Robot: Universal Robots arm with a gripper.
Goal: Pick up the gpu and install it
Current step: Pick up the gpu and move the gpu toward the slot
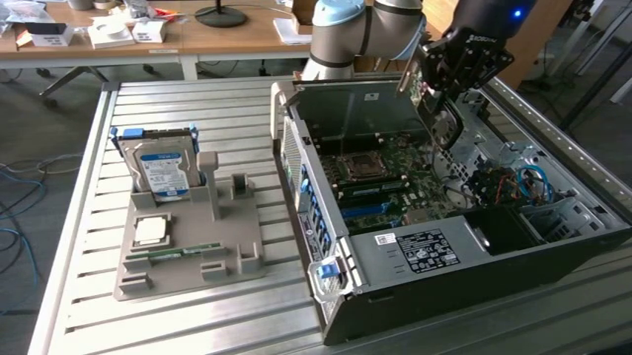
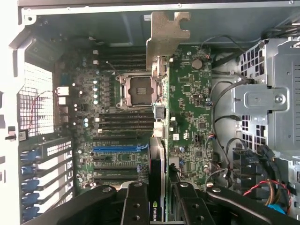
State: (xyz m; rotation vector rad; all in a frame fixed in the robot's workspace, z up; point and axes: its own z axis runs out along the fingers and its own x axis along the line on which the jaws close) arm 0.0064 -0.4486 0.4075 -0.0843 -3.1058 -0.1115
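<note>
A slatted metal table (image 1: 237, 310) carries a grey parts stand (image 1: 237, 231) beside an open computer case (image 1: 395, 303)

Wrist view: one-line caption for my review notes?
Gripper holds the gpu edge-on over the motherboard inside the open computer case.

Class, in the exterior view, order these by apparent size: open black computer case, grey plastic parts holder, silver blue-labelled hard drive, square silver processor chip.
Largest to smallest:
open black computer case
grey plastic parts holder
silver hard drive
square silver processor chip
No close calls.
</note>
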